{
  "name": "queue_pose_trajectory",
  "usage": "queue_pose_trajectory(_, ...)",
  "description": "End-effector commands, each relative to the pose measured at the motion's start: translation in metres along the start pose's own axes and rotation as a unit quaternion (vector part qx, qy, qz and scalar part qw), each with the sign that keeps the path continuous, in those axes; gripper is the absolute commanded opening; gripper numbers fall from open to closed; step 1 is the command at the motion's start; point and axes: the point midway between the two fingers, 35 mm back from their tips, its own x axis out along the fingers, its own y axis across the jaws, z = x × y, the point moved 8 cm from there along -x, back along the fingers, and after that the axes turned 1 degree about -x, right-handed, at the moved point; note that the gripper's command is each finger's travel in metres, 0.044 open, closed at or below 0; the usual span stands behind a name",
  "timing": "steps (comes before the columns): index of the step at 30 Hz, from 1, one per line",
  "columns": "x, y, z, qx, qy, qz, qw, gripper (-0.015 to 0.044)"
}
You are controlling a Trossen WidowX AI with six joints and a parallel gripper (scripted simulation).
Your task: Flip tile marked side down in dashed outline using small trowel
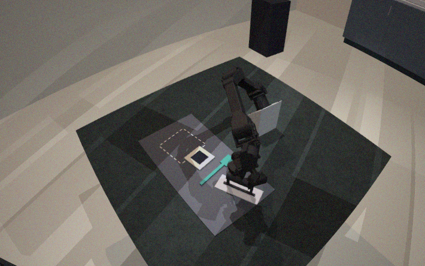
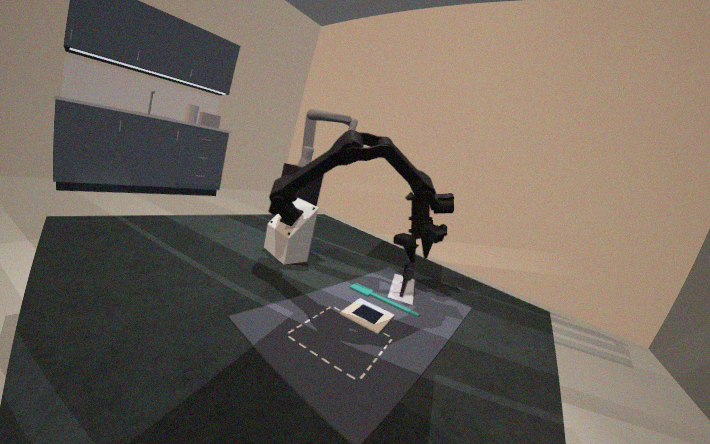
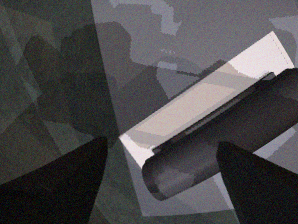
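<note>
The tile (image 1: 200,156) (image 2: 368,313) lies flat on the mat, its dark square mark facing up. It overlaps one side of the dashed outline (image 1: 161,147) (image 2: 359,378), with most of it outside. The trowel, a pale flat plate (image 1: 258,196) (image 2: 396,287) (image 3: 185,107) with a dark raised handle (image 3: 200,160), rests at the mat's other end. My gripper (image 2: 419,258) (image 3: 164,147) is open just above the handle, holding nothing. In the wrist view the handle runs slantwise under the right finger. The fingertips are hard to make out in the top view.
A teal long-handled spatula (image 1: 216,170) (image 2: 360,288) lies on the mat between the tile and the trowel. The mat (image 1: 203,213) (image 2: 356,413) lies on the dark table (image 1: 328,150) (image 2: 130,324). A pale panel or block (image 1: 270,120) (image 2: 290,243) stands at the arm's base.
</note>
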Motion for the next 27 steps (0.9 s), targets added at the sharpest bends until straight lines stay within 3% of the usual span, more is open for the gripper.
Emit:
queue_pose_trajectory(1,0.001,-0.002,-0.003,-0.068,-0.014,0.017,0.997,0.0300)
queue_pose_trajectory(27,0.009,-0.017,-0.015,-0.439,-0.139,0.048,0.886,0.0300)
